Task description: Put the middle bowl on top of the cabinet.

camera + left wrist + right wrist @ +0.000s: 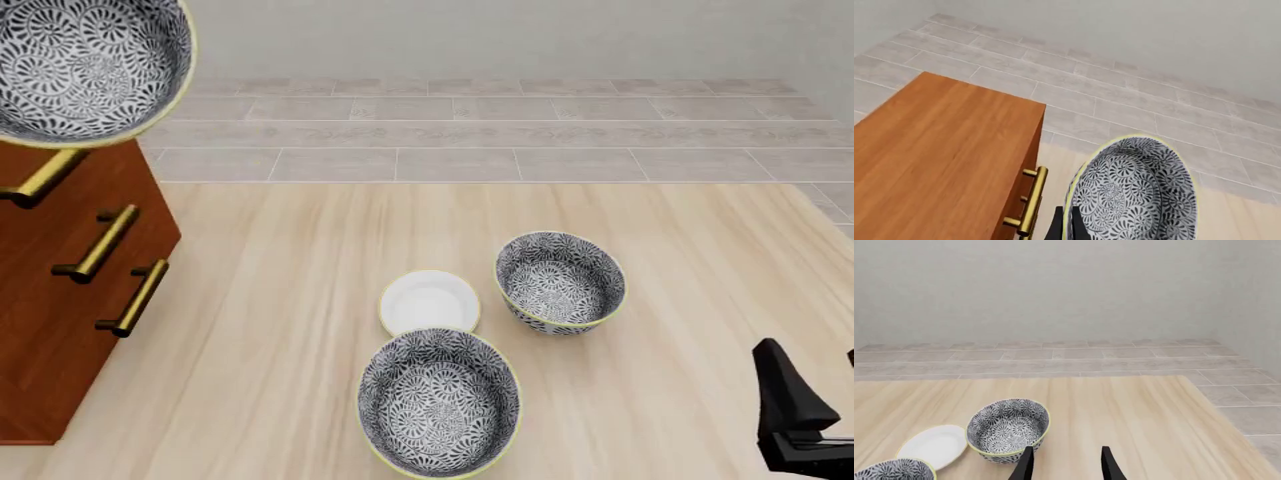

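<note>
The middle bowl (pixel 87 65), with its dark floral pattern and pale yellow rim, hangs high at the far left, over the front top edge of the cabinet (pixel 54 300). In the left wrist view the bowl (pixel 1134 195) sits beside the cabinet's flat top (pixel 934 160). My left gripper (pixel 1069 222) is shut on the bowl's rim, with one dark finger on each side of the wall. In the front view the bowl hides this gripper. My right gripper (pixel 809 385) stands low at the near right, open and empty; its fingers (pixel 1025 464) are spread apart.
Two more patterned bowls (pixel 561 280) (pixel 438 400) and a small white plate (pixel 429 302) rest on the wooden table. The cabinet's brass handles (pixel 94 245) face the table's middle. Grey tiled floor and a pale wall lie beyond.
</note>
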Controlling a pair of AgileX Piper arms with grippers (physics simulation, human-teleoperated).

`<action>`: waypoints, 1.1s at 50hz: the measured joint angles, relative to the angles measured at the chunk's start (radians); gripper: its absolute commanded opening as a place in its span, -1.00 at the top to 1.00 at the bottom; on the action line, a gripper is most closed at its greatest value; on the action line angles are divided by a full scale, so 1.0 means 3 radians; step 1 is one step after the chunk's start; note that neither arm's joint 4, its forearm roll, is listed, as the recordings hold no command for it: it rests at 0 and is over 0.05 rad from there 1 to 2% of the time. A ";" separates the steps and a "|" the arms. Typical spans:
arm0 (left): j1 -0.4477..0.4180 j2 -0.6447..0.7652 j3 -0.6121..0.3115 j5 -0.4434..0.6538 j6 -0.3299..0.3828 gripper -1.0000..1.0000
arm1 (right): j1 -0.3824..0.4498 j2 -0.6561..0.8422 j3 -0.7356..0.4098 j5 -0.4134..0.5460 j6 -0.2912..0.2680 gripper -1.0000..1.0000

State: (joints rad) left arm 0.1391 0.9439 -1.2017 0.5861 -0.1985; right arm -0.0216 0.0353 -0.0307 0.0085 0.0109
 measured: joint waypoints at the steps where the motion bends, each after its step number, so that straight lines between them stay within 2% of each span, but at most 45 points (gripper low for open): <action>1: 0.0017 0.0015 -0.0011 -0.0004 -0.0005 1.00 | 0.0000 -0.0001 0.0001 0.0001 -0.0001 -1.00; 55: 0.0711 0.0530 -0.0428 -0.0154 -0.0204 1.00 | 0.0000 0.0004 0.0021 -0.0007 -0.0015 -1.00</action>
State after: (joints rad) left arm 0.3523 1.1030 -1.3301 0.5399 -0.2597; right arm -0.0216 0.0366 -0.0245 0.0063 0.0065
